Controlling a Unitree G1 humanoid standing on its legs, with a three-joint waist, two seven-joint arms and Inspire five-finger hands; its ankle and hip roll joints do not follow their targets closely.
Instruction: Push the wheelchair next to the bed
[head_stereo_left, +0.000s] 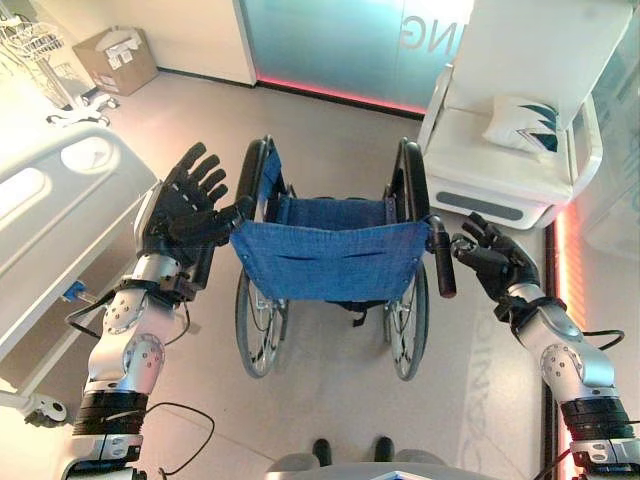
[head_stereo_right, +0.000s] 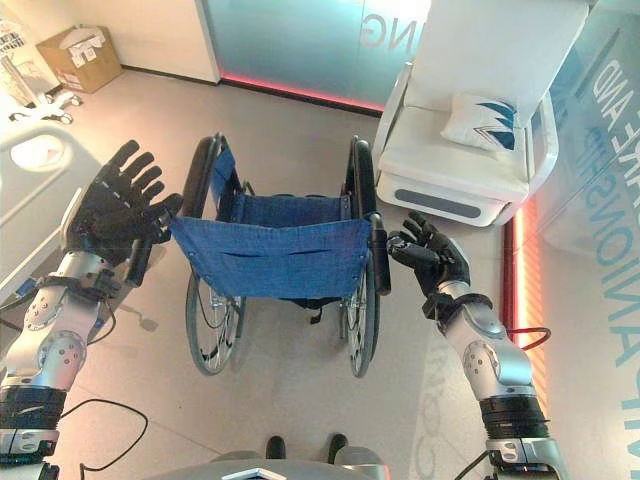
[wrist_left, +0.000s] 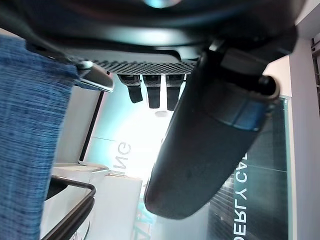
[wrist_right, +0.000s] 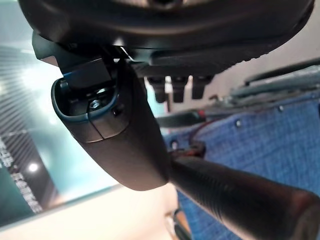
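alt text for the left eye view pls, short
A folding wheelchair with a blue fabric back stands before the robot, seen from behind. The open left hand is at its left push handle; the right hand is beside the right push handle, fingers loosely curled. A bed lies left, a white armchair beyond.

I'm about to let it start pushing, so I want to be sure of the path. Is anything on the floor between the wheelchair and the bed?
Nothing visible. The wheelchair stands on bare floor, and the bed lies to its left with open floor between them. The left hand and right hand are open beside the push handles, unobstructed.
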